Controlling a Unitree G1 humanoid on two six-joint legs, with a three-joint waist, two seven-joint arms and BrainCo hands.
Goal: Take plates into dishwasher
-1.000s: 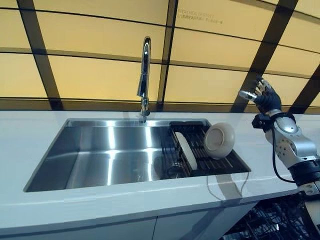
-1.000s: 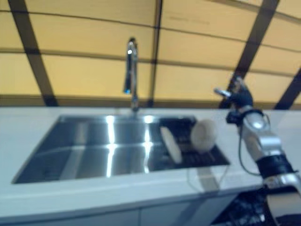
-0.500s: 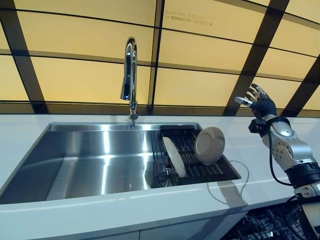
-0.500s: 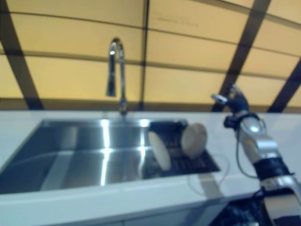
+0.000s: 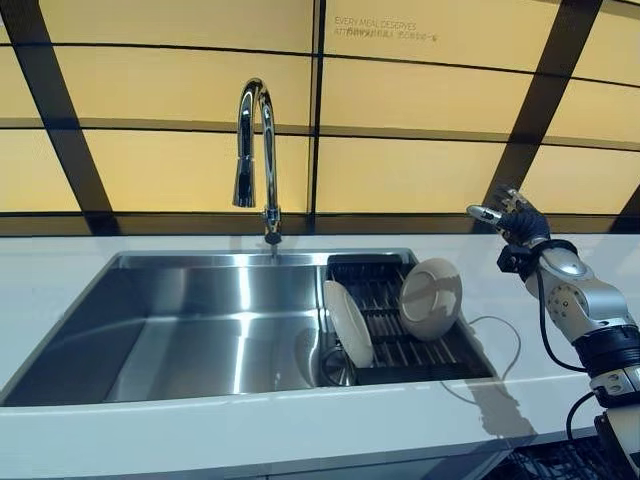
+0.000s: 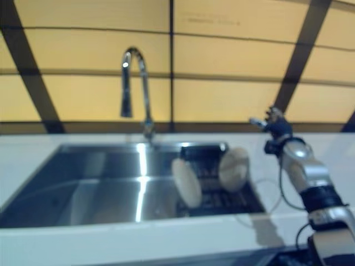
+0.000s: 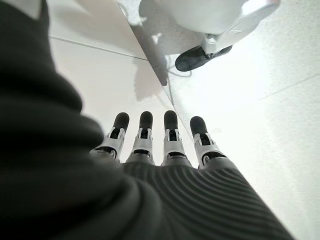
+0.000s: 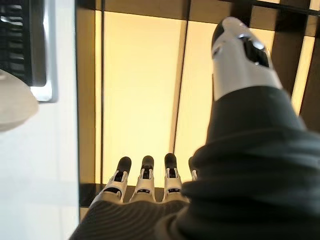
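Plates (image 5: 347, 322) (image 5: 430, 298) stand on edge in the sink rack (image 5: 395, 330), slots propping them. We lower our right hand (image 5: 515, 222) empty, seemingly relaxed; left hand (image 7: 160, 145) released.

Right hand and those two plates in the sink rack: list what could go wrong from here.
1. The right hand hovers open above the counter, beside the rack rather than over it; a sideways reach could knock the nearer plate.
2. Both plates stand on edge; bumping one may tip it against the other plate or into the sink.
3. The faucet rises close by and could obstruct a lifted plate.
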